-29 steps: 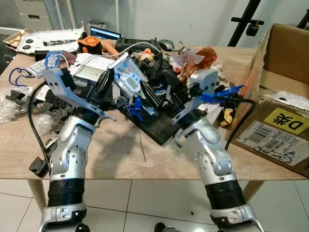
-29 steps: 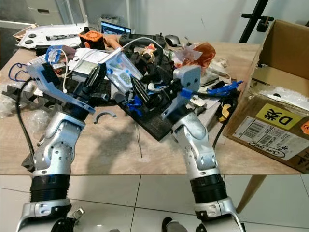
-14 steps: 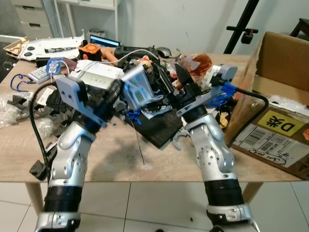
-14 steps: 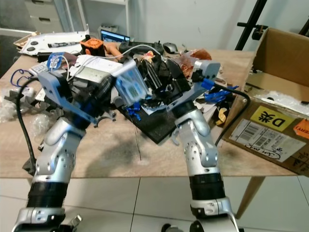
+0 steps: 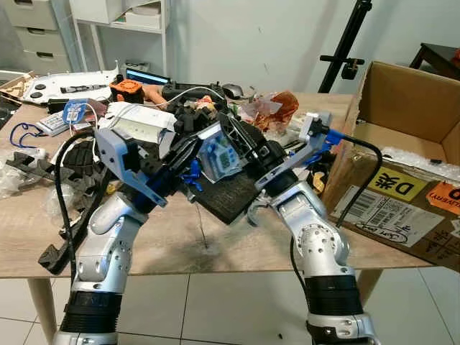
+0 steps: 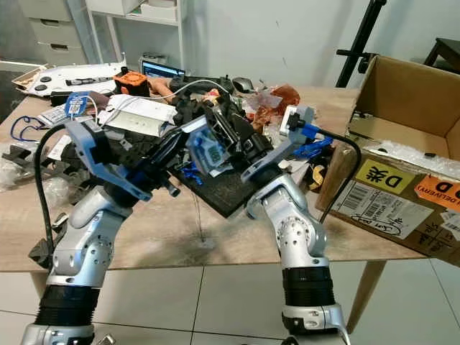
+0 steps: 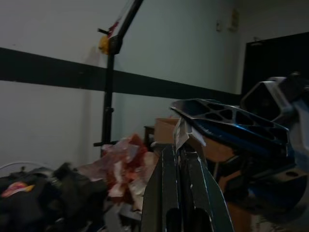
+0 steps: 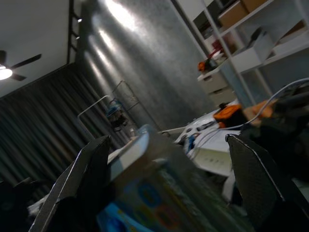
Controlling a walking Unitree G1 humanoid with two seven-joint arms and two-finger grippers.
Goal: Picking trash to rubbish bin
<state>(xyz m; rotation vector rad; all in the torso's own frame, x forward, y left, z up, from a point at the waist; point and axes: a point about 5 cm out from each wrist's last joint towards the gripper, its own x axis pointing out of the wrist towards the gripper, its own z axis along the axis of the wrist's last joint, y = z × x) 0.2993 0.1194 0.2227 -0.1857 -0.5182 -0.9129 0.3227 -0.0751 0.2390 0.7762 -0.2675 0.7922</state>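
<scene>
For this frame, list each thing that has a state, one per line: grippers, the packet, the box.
left gripper: jaws shut on the clear packet's edge.
right gripper: jaws open, either side of the packet.
clear packet: lifted off the table, tilted.
cardboard box: open, flap up.
laptop: open, screen lit.

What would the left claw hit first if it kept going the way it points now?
Most likely the right claw: the left claw points across at it, with the clear plastic packet pinched in the left claw's jaws. Depth is uncertain.
</scene>
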